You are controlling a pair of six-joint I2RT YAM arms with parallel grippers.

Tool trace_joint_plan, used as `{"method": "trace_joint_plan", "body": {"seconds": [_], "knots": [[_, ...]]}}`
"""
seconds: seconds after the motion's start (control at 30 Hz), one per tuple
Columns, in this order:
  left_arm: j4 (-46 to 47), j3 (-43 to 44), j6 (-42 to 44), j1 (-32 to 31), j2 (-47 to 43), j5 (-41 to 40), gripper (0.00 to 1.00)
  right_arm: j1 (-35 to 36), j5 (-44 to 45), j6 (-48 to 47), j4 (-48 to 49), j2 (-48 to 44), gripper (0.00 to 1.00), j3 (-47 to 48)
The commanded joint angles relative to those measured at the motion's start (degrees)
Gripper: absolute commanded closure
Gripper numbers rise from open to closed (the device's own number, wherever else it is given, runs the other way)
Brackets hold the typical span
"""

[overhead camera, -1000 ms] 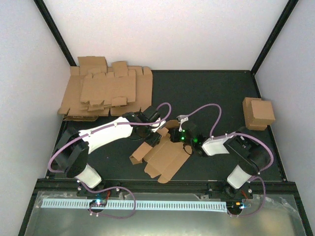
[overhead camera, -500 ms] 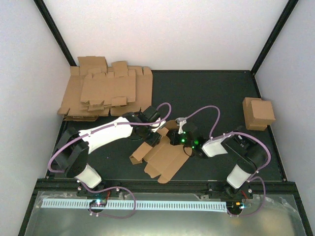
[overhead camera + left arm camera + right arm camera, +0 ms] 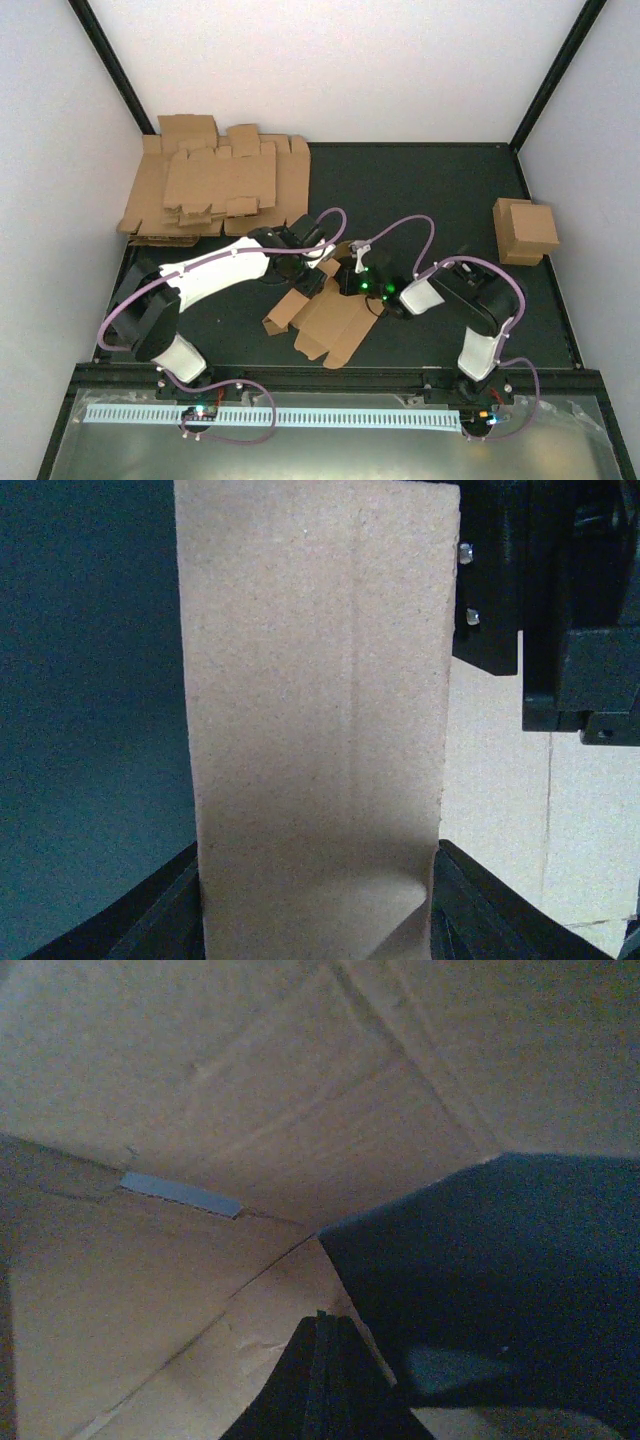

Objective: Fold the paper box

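The paper box (image 3: 335, 322) is a brown cardboard blank lying partly folded on the black mat between the two arms. My left gripper (image 3: 316, 268) holds its far end. In the left wrist view an upright panel of the paper box (image 3: 315, 680) fills the gap between my fingers (image 3: 160, 920), so the left gripper (image 3: 318, 880) is shut on it. My right gripper (image 3: 352, 284) is at the same end, just to the right. In the right wrist view it (image 3: 325, 1345) is shut with nothing between its fingers, and its tips press against the inside of the paper box (image 3: 200, 1090).
A pile of flat brown blanks (image 3: 215, 190) lies at the back left. A finished folded box (image 3: 525, 230) stands at the far right by the wall. The mat's front edge (image 3: 330, 372) runs just ahead of the arm bases.
The right arm has swung left and pushed its shut gripper further into the box. The left arm has held still with the panel in it.
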Motion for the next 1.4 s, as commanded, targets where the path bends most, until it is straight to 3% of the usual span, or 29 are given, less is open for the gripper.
{"method": "trace_joint_plan", "body": {"seconds": [0.0, 0.37, 0.93, 1.37], "knots": [[0.1, 2.7, 0.2, 0.4, 0.0, 2.4, 0.45, 1.4, 2.7, -0.5, -6.4, 1.9, 0.98, 0.0], [-0.9, 3.5, 0.5, 1.5, -0.1, 3.0, 0.45, 1.3, 4.9, -2.6, -4.4, -9.2, 0.98, -5.7], [-1.4, 3.1, 1.3, 3.1, -1.6, 6.4, 0.45, -1.5, 9.2, -9.4, -19.1, -28.0, 0.98, -7.9], [-2.6, 3.3, 2.0, 3.8, -2.7, 8.9, 0.45, -4.4, 6.8, -18.1, -26.8, -29.8, 0.77, -3.5]]}}
